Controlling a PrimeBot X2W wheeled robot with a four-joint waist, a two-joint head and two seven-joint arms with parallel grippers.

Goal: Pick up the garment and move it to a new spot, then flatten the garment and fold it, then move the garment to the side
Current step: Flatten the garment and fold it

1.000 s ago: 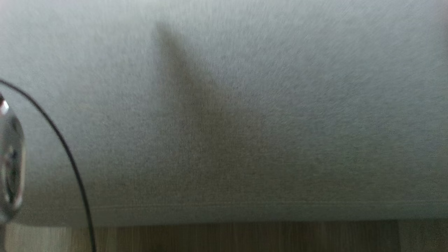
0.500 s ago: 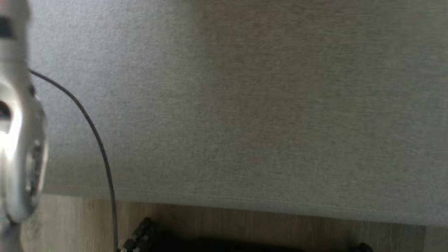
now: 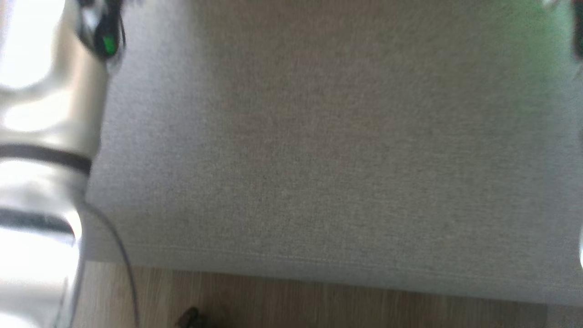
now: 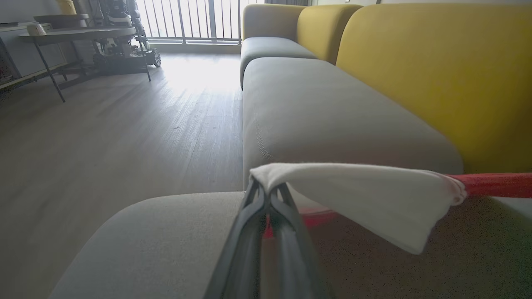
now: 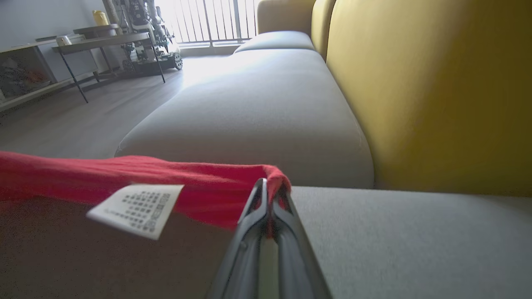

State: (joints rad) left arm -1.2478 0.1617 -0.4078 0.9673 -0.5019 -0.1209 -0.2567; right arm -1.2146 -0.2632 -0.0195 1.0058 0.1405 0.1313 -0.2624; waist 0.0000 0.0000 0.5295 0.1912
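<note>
The left tool (image 4: 269, 189) is clenched, its two dark fingers pressed together on a folded white edge of the garment (image 4: 365, 199), which hangs just above the grey seat cushion (image 4: 166, 241). The right tool (image 5: 271, 189) is likewise clamped tight, pinching a bunched red hem over that same cushion. From each grip the cloth runs sideways as a stretched band of soft red knit, with a smooth white panel drooping to a point and a small printed label (image 5: 135, 209) dangling. The cushion is coarse woven fabric with a stitched seam and rounded corners. Behind it rises a mustard-yellow backrest (image 4: 436, 74), and in front of it lies a plank wood floor (image 4: 124, 133).
</note>
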